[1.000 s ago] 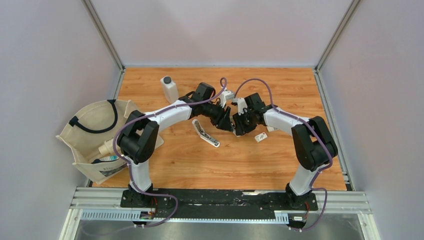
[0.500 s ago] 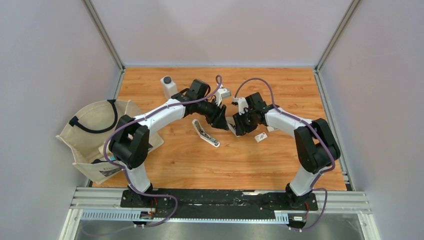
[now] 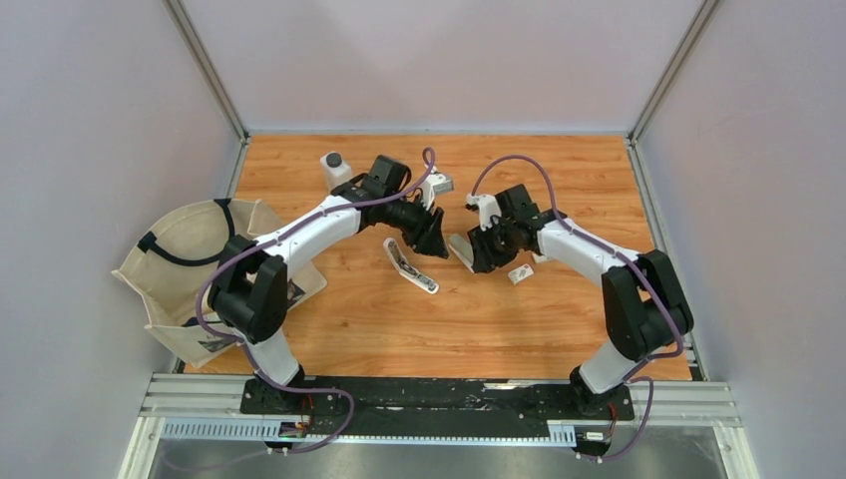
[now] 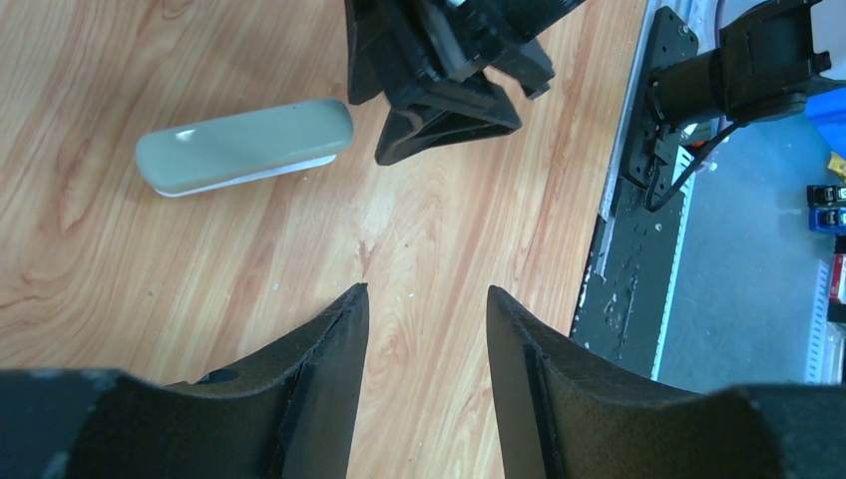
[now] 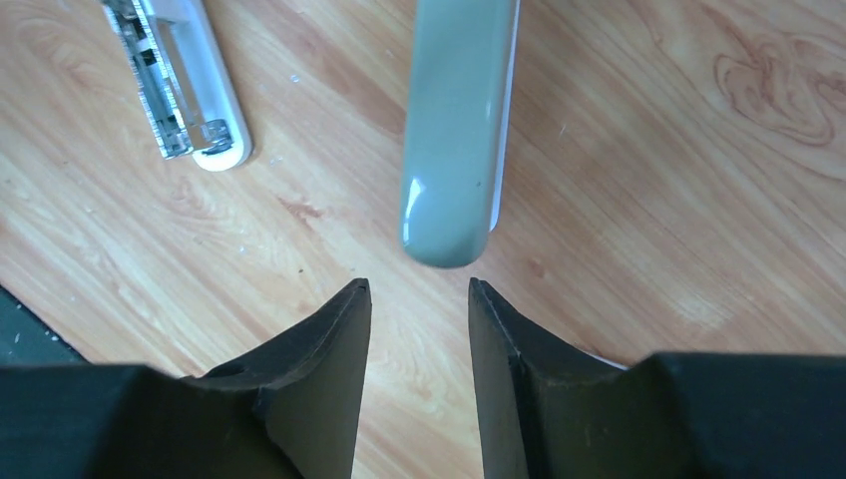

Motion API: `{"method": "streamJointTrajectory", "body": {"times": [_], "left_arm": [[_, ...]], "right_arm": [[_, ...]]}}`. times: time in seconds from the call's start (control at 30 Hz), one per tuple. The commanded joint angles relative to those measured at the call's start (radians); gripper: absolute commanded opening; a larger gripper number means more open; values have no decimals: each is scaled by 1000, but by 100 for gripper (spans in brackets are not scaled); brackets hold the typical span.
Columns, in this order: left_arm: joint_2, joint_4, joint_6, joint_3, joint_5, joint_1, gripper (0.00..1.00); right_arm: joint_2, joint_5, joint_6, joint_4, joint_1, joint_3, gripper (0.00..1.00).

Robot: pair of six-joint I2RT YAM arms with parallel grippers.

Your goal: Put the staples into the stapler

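Observation:
A grey-green stapler (image 5: 459,130) lies closed on the wooden table, between the two grippers (image 3: 460,247). A white stapler (image 5: 180,80) lies opened out to its left, metal channel up (image 3: 411,266). The staples, a tiny white box (image 3: 519,273), rest on the table by the right arm, with a like-sized pale piece (image 3: 542,257) just behind. My left gripper (image 4: 427,299) is open over bare wood, the green stapler (image 4: 244,148) ahead of it. My right gripper (image 5: 419,289) is open too, its tips just short of the green stapler's end.
A white bottle (image 3: 334,170) with a dark cap stands at the back left. A beige tote bag (image 3: 185,264) with items inside sits off the table's left edge. The black rail (image 3: 439,394) with the arm bases runs along the near edge.
The two grippers, pressed together over the green stapler a second ago, have drawn apart. The left arm has swung back to the left, and the stapler now lies uncovered between them.

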Motion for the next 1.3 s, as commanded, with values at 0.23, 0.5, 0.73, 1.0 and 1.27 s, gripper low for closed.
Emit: {"method": "streamJointTrajectory", "body": {"times": [0.23, 0.5, 0.73, 1.0, 1.27], "left_arm": [[-162, -175, 148, 16, -100, 43, 56], [-292, -183, 176, -79, -168, 190, 56], [-368, -171, 205, -162, -166, 250, 56], [-323, -154, 231, -183, -180, 272, 56], [-256, -133, 228, -174, -162, 289, 56]], "right_arm": [[-83, 16, -16, 10, -3, 25, 43], [-17, 96, -8, 65, 3, 48, 39], [-37, 81, 7, 90, 3, 51, 39], [-75, 78, 12, 88, 5, 56, 39], [-162, -34, -40, 130, 92, 8, 45]]}}
